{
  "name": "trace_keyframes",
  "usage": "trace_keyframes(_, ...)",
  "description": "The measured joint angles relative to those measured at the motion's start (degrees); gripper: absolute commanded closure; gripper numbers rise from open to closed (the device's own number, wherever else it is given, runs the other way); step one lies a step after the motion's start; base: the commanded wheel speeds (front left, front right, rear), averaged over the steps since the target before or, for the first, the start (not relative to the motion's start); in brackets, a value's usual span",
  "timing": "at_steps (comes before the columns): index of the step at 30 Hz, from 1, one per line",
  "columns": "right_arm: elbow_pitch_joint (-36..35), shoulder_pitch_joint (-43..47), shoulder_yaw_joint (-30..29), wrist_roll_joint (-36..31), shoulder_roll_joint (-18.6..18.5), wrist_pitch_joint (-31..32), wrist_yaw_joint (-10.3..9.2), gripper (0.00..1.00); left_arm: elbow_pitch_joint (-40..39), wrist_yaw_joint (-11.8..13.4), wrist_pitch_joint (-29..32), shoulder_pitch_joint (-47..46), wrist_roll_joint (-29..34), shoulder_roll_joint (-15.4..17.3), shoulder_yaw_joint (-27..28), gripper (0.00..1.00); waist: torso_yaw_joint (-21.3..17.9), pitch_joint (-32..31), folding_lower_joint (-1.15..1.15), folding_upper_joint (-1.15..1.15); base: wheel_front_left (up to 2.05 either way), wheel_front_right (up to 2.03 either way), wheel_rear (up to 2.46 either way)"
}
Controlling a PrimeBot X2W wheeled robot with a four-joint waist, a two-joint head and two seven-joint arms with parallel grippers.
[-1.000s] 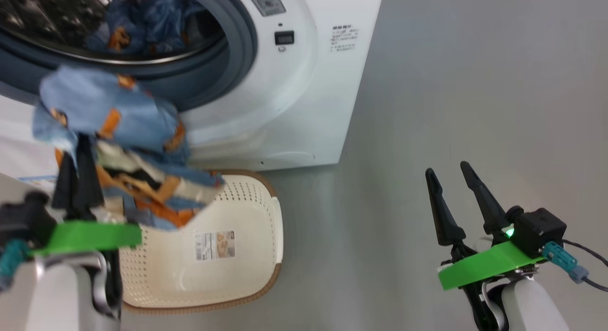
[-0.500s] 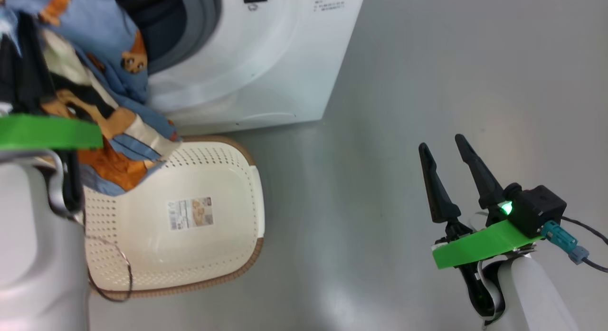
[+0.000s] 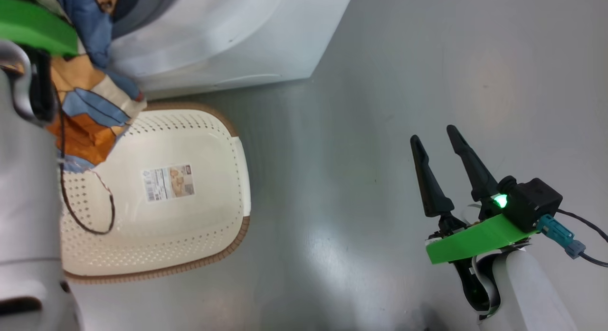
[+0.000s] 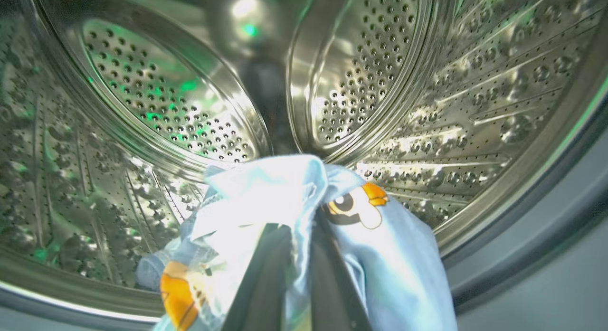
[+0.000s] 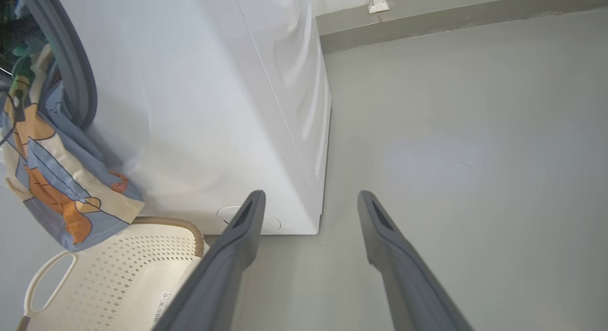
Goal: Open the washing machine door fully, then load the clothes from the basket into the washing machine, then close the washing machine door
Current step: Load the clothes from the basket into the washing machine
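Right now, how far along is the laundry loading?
Done: the cream perforated plastic basket lies empty. In hand: the left gripper, shut on the blue bear-print clothes, is at the steel perforated drum, fabric trailing outside the white washing machine. Left: release it inside and close the door.

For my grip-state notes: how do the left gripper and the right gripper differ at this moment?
The left gripper is shut on the clothes; the right gripper stands open and empty. The left gripper points into the drum of the washing machine, while the right gripper hangs over the floor beside it. Both have two long dark fingers and a green mount.
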Motion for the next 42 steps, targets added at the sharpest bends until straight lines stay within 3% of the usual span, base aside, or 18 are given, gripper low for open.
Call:
trace_keyframes(15,-0.67,-1.16,0.71,1.33,-0.01,0.00,0.00,0.00,11.52,-0.63,7.15,-12.96,-3.00,3.67,-4.37,1.00,-1.48,6.01,0.00,0.00,0.00,0.00,0.00)
trace_keyframes(23,-1.01,-1.20,2.04,2.10,0.00,0.00,0.00,0.00,12.04,-0.62,-1.97,-16.69,-1.94,6.58,-7.01,1.00,-3.11,8.84,0.00,0.00,0.00,0.00,0.00)
trace_keyframes(27,-1.07,-1.21,2.79,2.60,0.01,0.00,0.00,0.00,8.37,0.02,-3.86,-18.35,-0.18,7.99,-7.39,1.00,-4.11,9.64,0.00,0.00,0.00,0.00,0.00)
trace_keyframes(33,-1.03,-1.83,3.78,3.05,0.01,0.00,0.00,0.00,-7.32,0.94,-4.20,-18.39,2.46,9.22,-6.73,1.00,-5.54,10.52,0.00,0.00,0.00,0.00,0.00)
trace_keyframes(39,-0.90,-2.31,4.16,3.11,0.02,0.00,0.00,0.00,-6.48,0.94,-4.25,-16.18,2.63,9.12,-5.79,1.00,-5.99,10.40,0.00,0.00,0.00,0.00,0.00)
trace_keyframes(40,-0.83,-2.31,4.16,3.11,0.02,0.00,0.00,0.00,-4.98,0.94,-4.26,-15.89,2.57,9.04,-5.61,0.66,-5.95,10.32,0.00,0.00,0.00,0.00,0.00)
trace_keyframes(41,-0.75,-2.31,4.16,3.11,0.03,0.00,0.00,0.00,-2.97,0.94,-4.25,-15.67,2.45,8.91,-5.53,0.00,-5.91,10.20,0.00,0.00,0.00,0.00,0.00)
trace_keyframes(42,-0.69,-2.31,4.13,3.11,0.02,0.00,0.00,0.00,-1.60,1.00,-4.25,-15.43,2.32,8.75,-5.45,0.00,-5.82,10.10,0.00,0.00,0.00,0.00,0.00)
